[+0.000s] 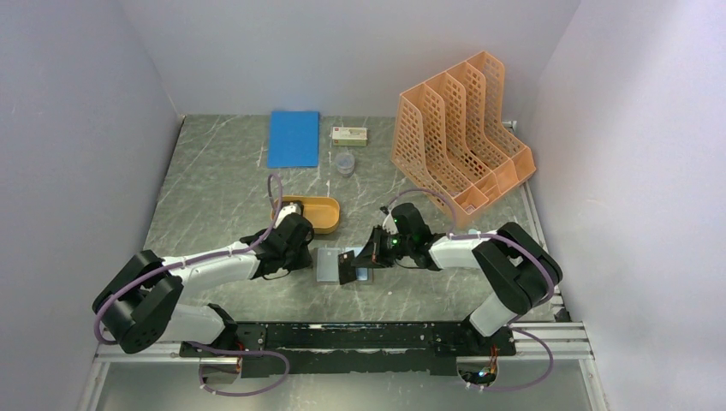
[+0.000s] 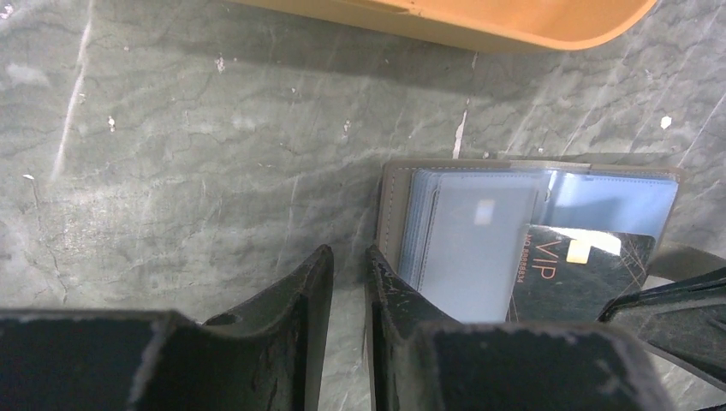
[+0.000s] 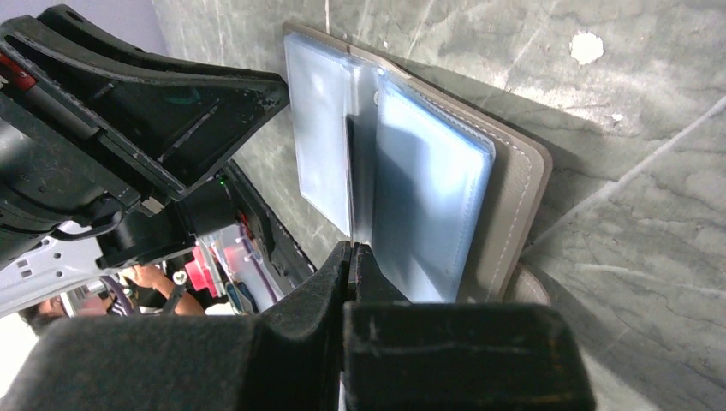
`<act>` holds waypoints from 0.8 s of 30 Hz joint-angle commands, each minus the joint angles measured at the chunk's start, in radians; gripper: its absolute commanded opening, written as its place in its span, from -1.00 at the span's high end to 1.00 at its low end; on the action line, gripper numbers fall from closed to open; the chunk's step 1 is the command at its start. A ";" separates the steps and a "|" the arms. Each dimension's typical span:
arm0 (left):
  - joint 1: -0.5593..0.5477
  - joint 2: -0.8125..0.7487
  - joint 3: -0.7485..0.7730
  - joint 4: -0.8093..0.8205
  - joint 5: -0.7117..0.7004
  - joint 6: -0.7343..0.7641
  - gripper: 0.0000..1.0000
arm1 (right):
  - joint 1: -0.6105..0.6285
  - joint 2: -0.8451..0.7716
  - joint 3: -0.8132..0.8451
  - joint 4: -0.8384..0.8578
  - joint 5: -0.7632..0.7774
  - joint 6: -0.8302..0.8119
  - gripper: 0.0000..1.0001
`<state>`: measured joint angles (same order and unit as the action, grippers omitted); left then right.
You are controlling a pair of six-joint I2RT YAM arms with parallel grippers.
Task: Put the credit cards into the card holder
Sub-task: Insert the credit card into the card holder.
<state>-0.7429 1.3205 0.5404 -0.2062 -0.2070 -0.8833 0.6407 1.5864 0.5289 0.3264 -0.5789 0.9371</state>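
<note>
The card holder (image 1: 328, 265) lies open on the table between the arms, showing pale bluish plastic sleeves and a grey-brown cover (image 2: 467, 240) (image 3: 505, 197). My right gripper (image 1: 355, 264) (image 3: 352, 248) is shut on a black credit card (image 1: 347, 267). The card stands on edge at the holder's middle sleeves and is marked VIP (image 2: 582, 270). It shows edge-on in the right wrist view (image 3: 350, 184). My left gripper (image 1: 301, 254) (image 2: 349, 250) is at the holder's left edge. Its jaws are nearly closed with nothing between them, and one fingertip (image 2: 381, 261) touches the cover's edge.
An orange oval tray (image 1: 318, 212) (image 2: 479, 17) sits just behind the left gripper. An orange perforated file rack (image 1: 458, 137) stands at the back right. A blue notebook (image 1: 293, 137), a small box (image 1: 350, 134) and a small clear cup (image 1: 344, 163) are at the back.
</note>
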 commanded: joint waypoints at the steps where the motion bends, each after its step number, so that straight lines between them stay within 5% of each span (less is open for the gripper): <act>1: 0.004 0.037 -0.040 -0.050 0.039 -0.005 0.47 | -0.005 0.015 -0.006 0.053 0.032 0.016 1.00; 24: 0.004 0.037 -0.065 -0.014 0.083 -0.023 0.50 | 0.013 0.075 -0.016 0.144 0.097 0.077 1.00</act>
<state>-0.7418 1.3216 0.5282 -0.1726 -0.1860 -0.8913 0.6430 1.6451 0.5289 0.4511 -0.5190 0.9993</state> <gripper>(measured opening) 0.253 0.009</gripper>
